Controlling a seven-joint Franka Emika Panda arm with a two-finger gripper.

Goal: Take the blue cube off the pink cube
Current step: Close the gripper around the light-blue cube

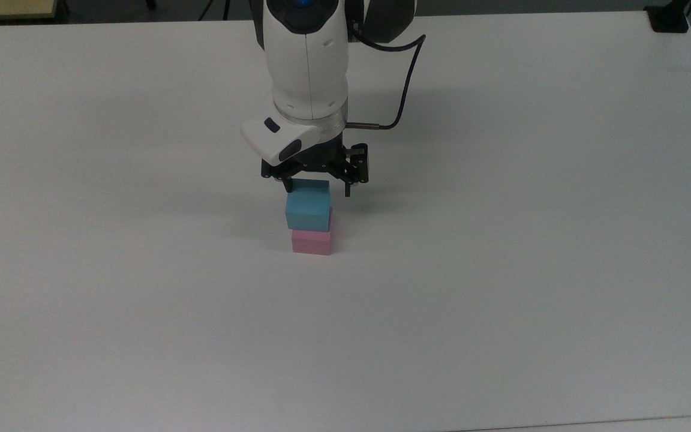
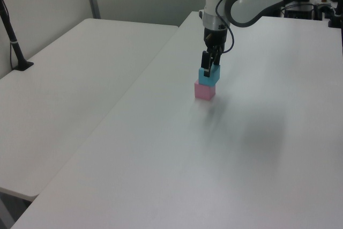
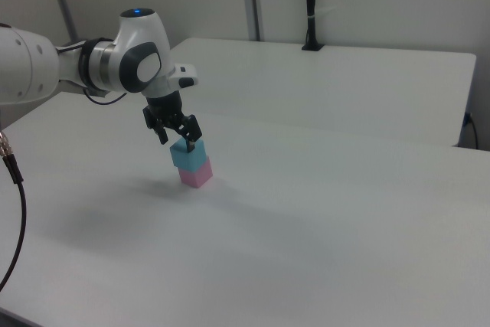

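Blue cube [image 1: 308, 205] atop pink cube [image 1: 311, 242], between the wide-spread fingers of the gripper [image 1: 317, 191].

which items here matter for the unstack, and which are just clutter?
Job:
blue cube, on top of the stack
pink cube, under it
gripper, open, fingers either side of the blue cube

Not part of it:
black post on the far table
black cable off the arm

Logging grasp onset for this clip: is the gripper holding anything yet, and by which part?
Nothing is held. The gripper is open, its jaws straddling the top of the blue cube, which sits on the pink cube.
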